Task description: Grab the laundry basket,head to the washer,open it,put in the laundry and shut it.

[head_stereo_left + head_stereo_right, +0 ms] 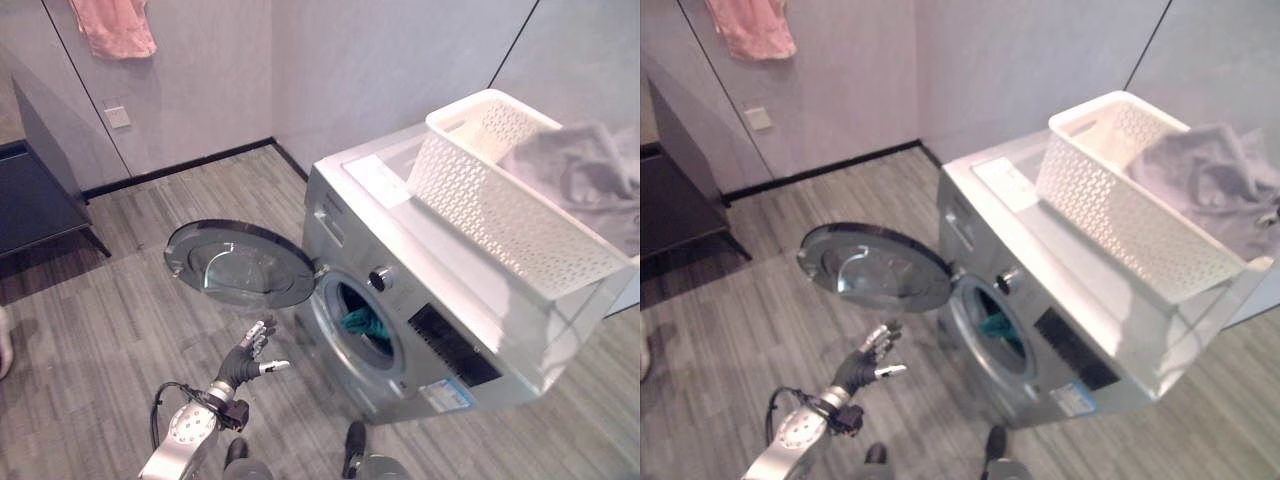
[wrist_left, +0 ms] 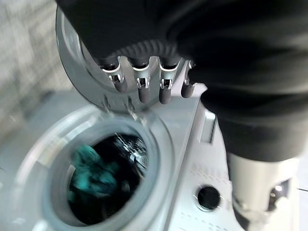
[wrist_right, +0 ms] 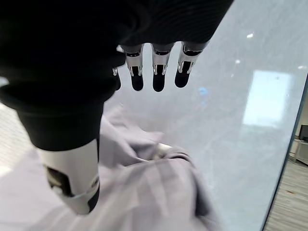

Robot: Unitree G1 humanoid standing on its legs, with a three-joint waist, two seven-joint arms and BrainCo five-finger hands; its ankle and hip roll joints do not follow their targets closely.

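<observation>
White laundry basket point(image 1: 500, 215) at right of frame rests on the washer point(image 1: 400, 290) so its grey laundry point(image 1: 590, 175) lies within reach of the loose-fingered, empty right hand point(image 3: 144, 72), while the left hand point(image 1: 250, 355), fingers spread, hangs near the swung-open door point(image 1: 240, 263), teal cloth point(image 1: 362, 323) in the drum

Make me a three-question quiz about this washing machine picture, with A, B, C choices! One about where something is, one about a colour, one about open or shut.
1. Where is the white laundry basket?
A. on the floor
B. on top of the washer
C. inside the drum

2. What colour is the cloth in the drum?
A. teal
B. yellow
C. red

3. How is the washer door?
A. shut
B. taken off
C. swung open

Answers:
1 B, the basket rests on the washer's lid.
2 A, teal cloth shows through the round opening.
3 C, the door hangs out to the side, near the left hand.
</observation>
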